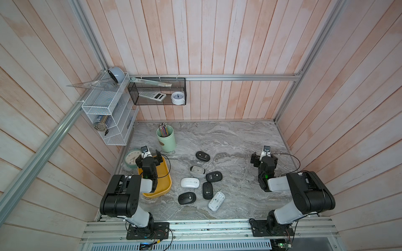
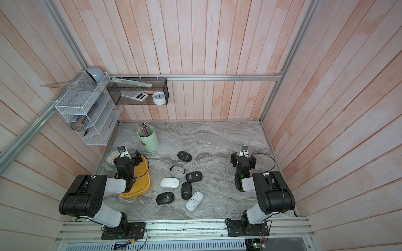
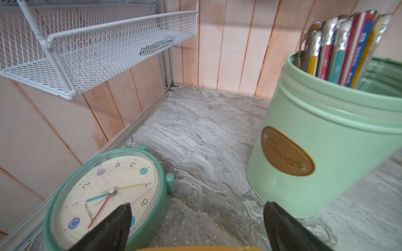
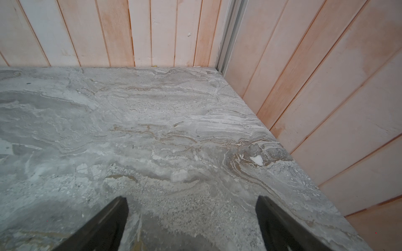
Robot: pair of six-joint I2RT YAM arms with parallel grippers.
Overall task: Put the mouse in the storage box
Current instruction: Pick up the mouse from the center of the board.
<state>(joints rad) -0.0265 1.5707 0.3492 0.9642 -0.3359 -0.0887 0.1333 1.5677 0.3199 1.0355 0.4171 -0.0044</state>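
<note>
Well, in both top views seven mice [image 1: 207, 190] lie in the middle of the surface [image 1: 239, 141]. The white mouse [image 1: 190, 182] sits nearest the storage box [image 1: 164, 184], which lies by the surface's left edge beneath my left hand [image 1: 150, 157]. My right hand [image 1: 263, 157] hovers near the right edge. I judge the white mouse light, rigid and slick-shelled, so I'd pinch its flat sides, not the domed back. Left wrist view: jaws spread, empty, above the storage box's rim [image 3: 195, 248]. Right wrist view: jaws spread, holding nothing.
</note>
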